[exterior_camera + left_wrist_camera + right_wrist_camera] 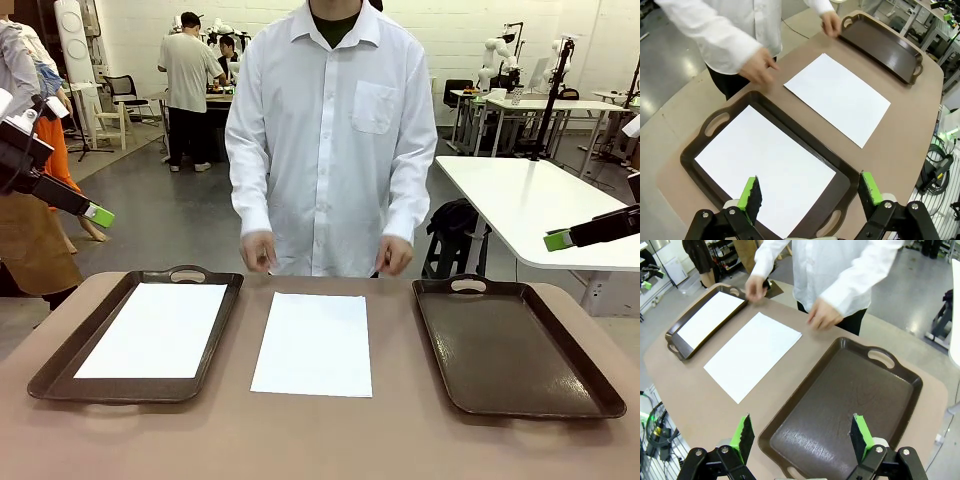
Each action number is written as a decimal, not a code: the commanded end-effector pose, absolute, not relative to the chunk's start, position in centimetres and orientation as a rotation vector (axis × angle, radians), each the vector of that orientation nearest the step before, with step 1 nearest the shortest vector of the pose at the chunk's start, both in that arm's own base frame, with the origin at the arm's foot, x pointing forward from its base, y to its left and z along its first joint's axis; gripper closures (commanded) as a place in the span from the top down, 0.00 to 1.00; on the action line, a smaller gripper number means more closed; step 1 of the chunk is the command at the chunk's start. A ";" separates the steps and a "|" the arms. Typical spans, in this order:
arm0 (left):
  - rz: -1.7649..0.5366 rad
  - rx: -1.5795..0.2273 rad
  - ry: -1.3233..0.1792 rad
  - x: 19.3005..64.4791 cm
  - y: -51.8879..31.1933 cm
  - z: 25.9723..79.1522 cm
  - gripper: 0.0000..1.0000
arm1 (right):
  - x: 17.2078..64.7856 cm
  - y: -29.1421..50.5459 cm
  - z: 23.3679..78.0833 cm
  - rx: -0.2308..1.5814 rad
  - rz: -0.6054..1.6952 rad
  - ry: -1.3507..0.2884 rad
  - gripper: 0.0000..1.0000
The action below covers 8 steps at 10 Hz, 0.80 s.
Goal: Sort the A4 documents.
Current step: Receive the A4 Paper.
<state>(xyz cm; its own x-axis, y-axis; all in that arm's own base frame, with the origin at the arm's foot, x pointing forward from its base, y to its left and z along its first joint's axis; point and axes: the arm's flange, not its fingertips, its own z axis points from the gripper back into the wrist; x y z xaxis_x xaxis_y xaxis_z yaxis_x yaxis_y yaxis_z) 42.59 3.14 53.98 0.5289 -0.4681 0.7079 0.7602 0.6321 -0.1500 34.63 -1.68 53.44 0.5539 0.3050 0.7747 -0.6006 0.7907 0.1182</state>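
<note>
At a brown table (400,440) shared with a person (330,130) in a white shirt, who stands at the far side with both hands low by the edge, two dark brown trays flank the middle. The left tray (45,385) holds one white sheet (155,330) lying flat inside it, and the right tray (510,350) is bare. A second sheet (315,343) lies flat on the tabletop between the trays, touching neither. The left gripper (812,192) hangs above the left tray, jaws spread with nothing between them. The right gripper (802,435) hangs above the right tray, likewise spread and empty. The second sheet looks to be the next to sort, probably into the bare tray. Thin and flush with the table, it would likely need sliding to an edge or lifting by a corner, gently, to avoid creasing. Count: two trays, two sheets, two grippers.
</note>
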 end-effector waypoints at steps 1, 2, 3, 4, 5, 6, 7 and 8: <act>-0.771 -0.492 -0.688 42.6 3.2 54.0 1.00 | 34.8 -1.7 53.2 0.413 0.552 -0.823 1.00; -0.771 -0.492 -0.688 42.6 3.2 54.0 1.00 | 34.8 -1.7 53.2 0.413 0.552 -0.823 1.00; -0.771 -0.492 -0.688 42.6 3.2 54.0 1.00 | 34.8 -1.7 53.2 0.413 0.552 -0.823 1.00; -0.771 -0.492 -0.688 42.6 3.2 54.0 1.00 | 34.8 -1.7 53.2 0.413 0.552 -0.823 1.00; -0.771 -0.492 -0.688 42.6 3.2 54.0 1.00 | 34.8 -1.7 53.2 0.413 0.552 -0.823 1.00; -0.771 -0.492 -0.688 42.6 3.2 54.0 1.00 | 34.8 -1.7 53.2 0.413 0.552 -0.823 1.00; -0.771 -0.492 -0.688 42.6 3.2 54.0 1.00 | 34.8 -1.7 53.2 0.413 0.552 -0.823 1.00; -0.771 -0.492 -0.688 42.6 3.2 54.0 1.00 | 34.8 -1.7 53.2 0.413 0.552 -0.823 1.00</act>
<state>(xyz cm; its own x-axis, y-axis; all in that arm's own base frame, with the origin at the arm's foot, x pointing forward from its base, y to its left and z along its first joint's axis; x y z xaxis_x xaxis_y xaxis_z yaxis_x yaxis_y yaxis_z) 42.58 3.14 53.99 0.5293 -0.4687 0.7073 0.7597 0.6329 -0.1491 34.63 -1.68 53.44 0.5539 0.3050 0.7747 -0.6006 0.7907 0.1182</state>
